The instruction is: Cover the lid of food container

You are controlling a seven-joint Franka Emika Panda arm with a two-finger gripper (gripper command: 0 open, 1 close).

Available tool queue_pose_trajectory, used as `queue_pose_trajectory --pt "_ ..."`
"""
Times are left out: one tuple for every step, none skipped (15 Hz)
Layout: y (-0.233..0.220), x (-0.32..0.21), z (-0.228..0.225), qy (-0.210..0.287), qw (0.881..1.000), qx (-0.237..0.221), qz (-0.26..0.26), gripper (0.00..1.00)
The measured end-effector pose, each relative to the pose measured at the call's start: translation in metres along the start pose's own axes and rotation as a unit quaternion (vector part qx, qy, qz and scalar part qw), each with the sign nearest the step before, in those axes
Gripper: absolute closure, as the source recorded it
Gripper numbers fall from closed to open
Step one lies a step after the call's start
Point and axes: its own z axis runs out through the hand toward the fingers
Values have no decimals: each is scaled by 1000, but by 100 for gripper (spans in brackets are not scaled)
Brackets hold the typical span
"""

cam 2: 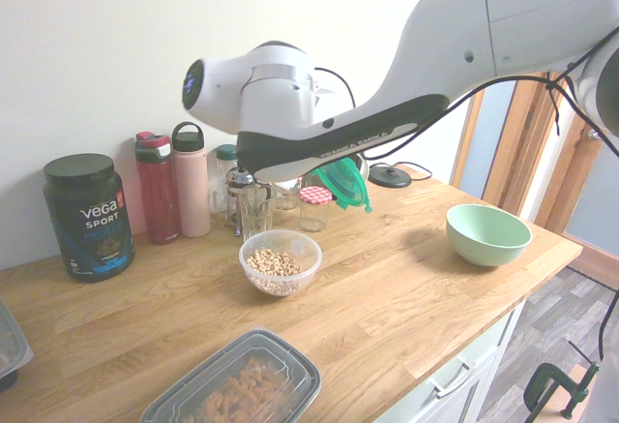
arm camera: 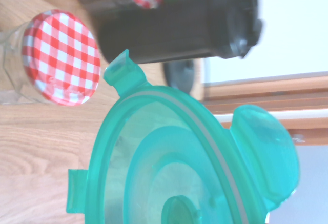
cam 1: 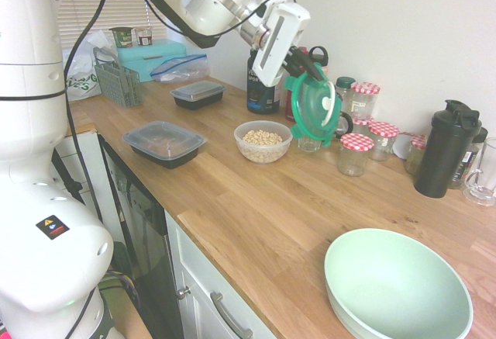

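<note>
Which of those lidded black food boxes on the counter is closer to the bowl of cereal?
The larger black box, near the counter's front edge, beside the cereal bowl. The smaller black box sits further back, toward the green basket.
</note>
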Motion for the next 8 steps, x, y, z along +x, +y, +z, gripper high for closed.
queue_pose_trajectory --pt "-8 -14 -17 7 1000 -2 -2 100" --pt "-17 -27 -32 12 1000 -3 -5 100" --pt "-27 -38 -42 17 1000 -5 -6 100" --pt "-39 -45 -46 24 1000 -10 -7 100" --pt "-49 -51 -48 28 999 -16 -8 100" --pt "-58 -53 -48 30 999 -23 -9 100" --pt "-63 -54 -50 31 999 -29 -9 100" --pt "-66 -56 -54 31 999 -32 -8 100"
